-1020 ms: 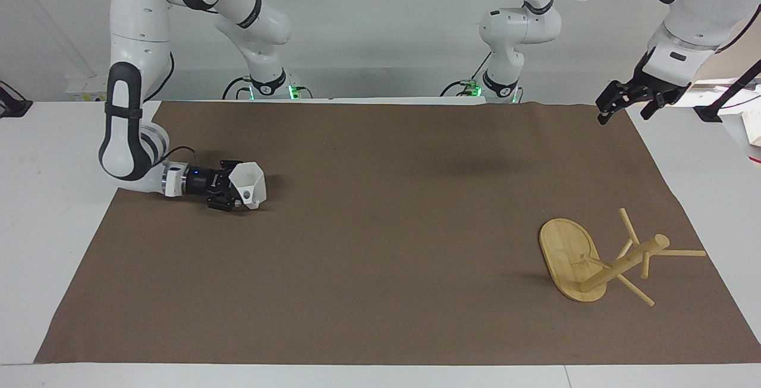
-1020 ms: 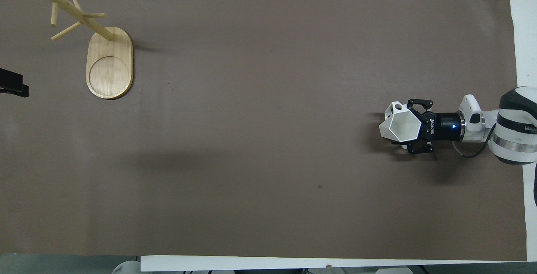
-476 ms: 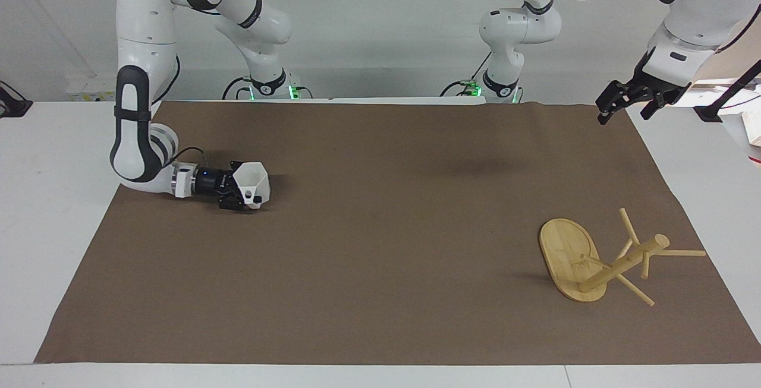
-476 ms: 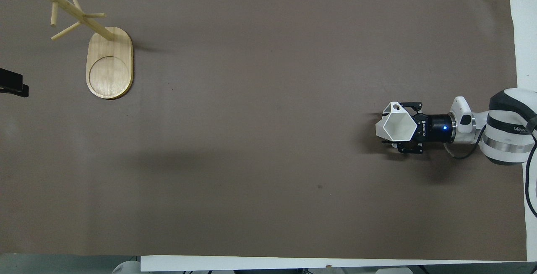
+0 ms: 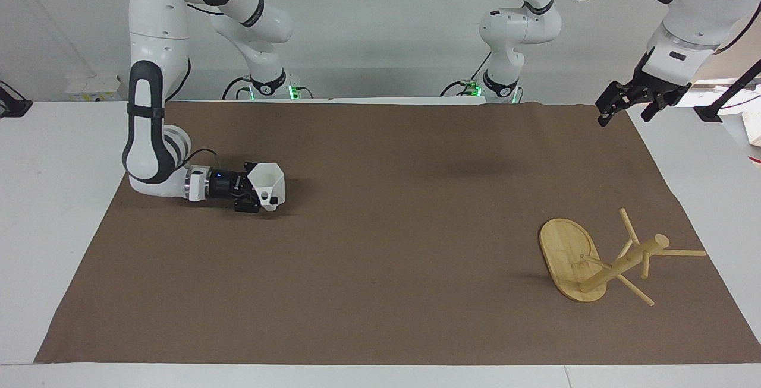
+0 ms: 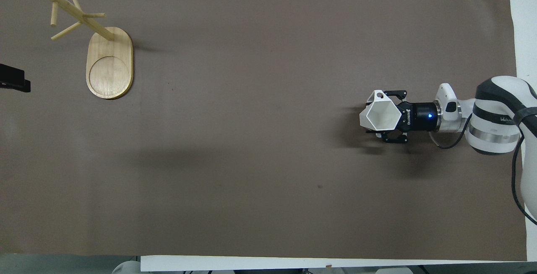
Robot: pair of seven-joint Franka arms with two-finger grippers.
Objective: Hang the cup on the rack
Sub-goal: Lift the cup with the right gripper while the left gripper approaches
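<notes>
one cup has shifted rackward, clamped in right end effector; one rack.

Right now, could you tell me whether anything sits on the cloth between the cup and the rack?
Nothing visible does. The right gripper holds the cup, and only bare brown cloth lies between it and the rack. The left gripper waits, raised over the cloth's corner.

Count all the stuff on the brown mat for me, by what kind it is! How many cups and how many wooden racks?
Cups: 1, the white cup, held in the right pincer toward the right arm's end of the mat.
Racks: 1, the bamboo rack, standing toward the left arm's end.
Total: 2 things.
</notes>
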